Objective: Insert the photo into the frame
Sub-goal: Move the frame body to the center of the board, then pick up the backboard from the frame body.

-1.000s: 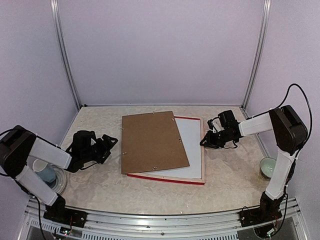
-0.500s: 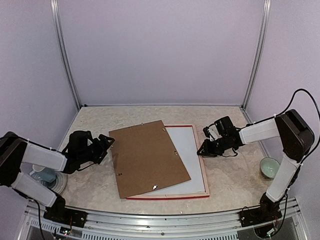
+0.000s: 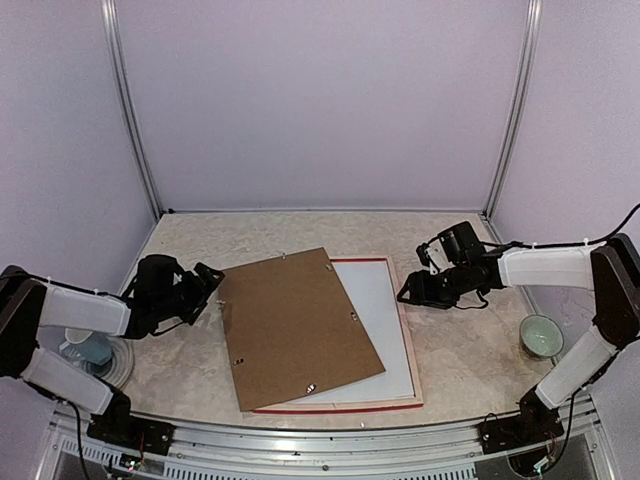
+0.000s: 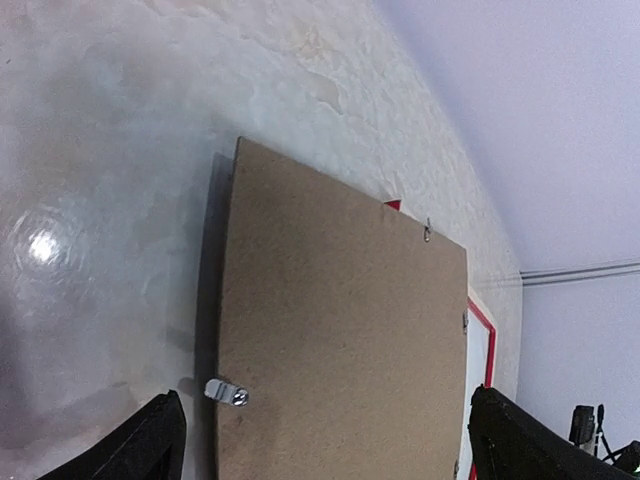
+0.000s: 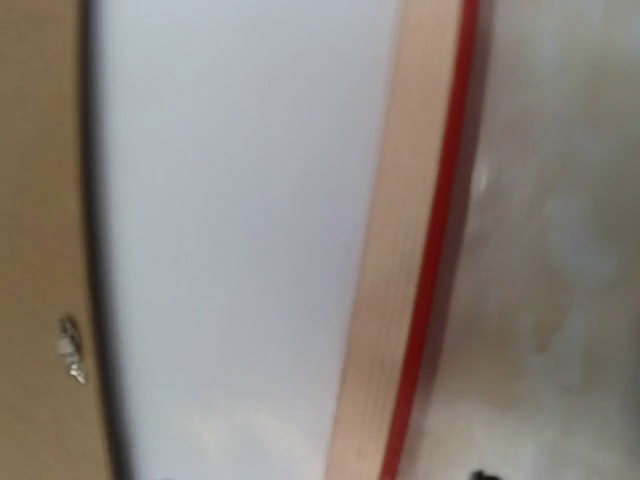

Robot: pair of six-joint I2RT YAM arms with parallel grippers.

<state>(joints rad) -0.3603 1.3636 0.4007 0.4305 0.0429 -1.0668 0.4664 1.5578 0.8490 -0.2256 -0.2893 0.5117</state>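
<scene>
Both the frame (image 3: pixel 408 340) and the brown backing board (image 3: pixel 295 325) have slid toward the bottom of the top view since a second ago. They have also turned a little, so their upper ends now lean further left. The right arm has stretched out lower across the right side of the desk (image 3: pixel 470 360).

The frame lies flat in the middle of the desk, pale wood back upward, with its red outer edge showing along the top, right and bottom. A white sheet (image 3: pixel 375 320) fills the opening on the frame's right side; which layer it is cannot be told. The backing board rests askew over the frame's left part, its left edge hanging out over the desk.

The left hand (image 3: pixel 213 285) sits just left of the board's upper left corner. Its fingers (image 4: pixel 160 445) stand wide apart with nothing between them. In the left wrist view a metal clip (image 4: pixel 225 392) sticks out from the board's near edge.

The right hand (image 3: pixel 405 293) is at the upper part of the frame's right bar. Its fingers stand partly open; contact cannot be told.

A cup (image 3: pixel 92 348) stands at lower left and a pale bowl (image 3: pixel 540 335) at the right edge.
</scene>
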